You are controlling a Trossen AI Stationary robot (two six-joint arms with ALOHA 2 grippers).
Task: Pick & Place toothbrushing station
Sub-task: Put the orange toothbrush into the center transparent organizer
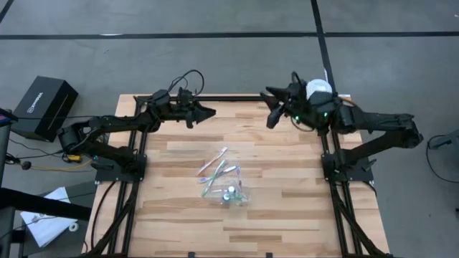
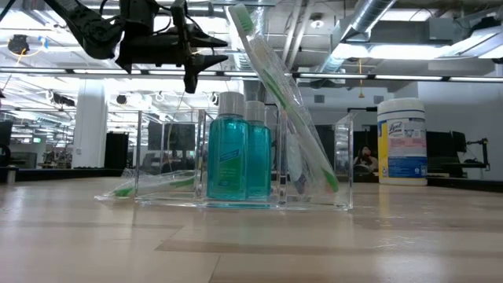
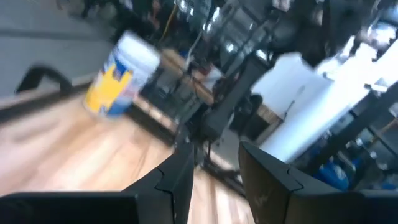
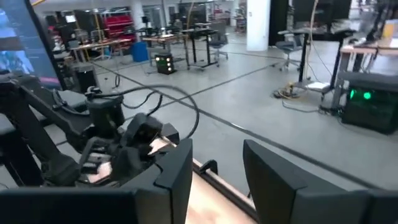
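The left gripper (image 1: pixel 208 112) hung above the far edge of the table (image 1: pixel 179 215), left of centre, its fingers (image 3: pixel 177 180) parted with a clear gap and nothing between them. The right gripper (image 1: pixel 271 115) was also raised over the far edge, right of centre, its fingers (image 4: pixel 177 171) likewise apart and holding nothing. The two grippers pointed toward each other, well apart, and both were well away from the items in the middle of the table.

The clear plastic container (image 2: pixel 244 169) stood near the middle of the table, a little toward the near side. Inside it, two teal bottles (image 2: pixel 237 153) with pale caps stood upright side by side, touching or nearly so. A toothbrush (image 2: pixel 287 94) with a green accent leaned tilted in the compartment just right of the bottles, its head sticking up above the container's rim. Another green-tinted toothbrush (image 2: pixel 153 185) lay flat at the left end of the container. From above, several more thin toothbrushes (image 1: pixel 215 163) lay scattered on the wood just beyond the container, toward the far side.

A large white tub (image 2: pixel 402 141) with a blue and yellow label stood at the far right corner of the table, close to the right arm.
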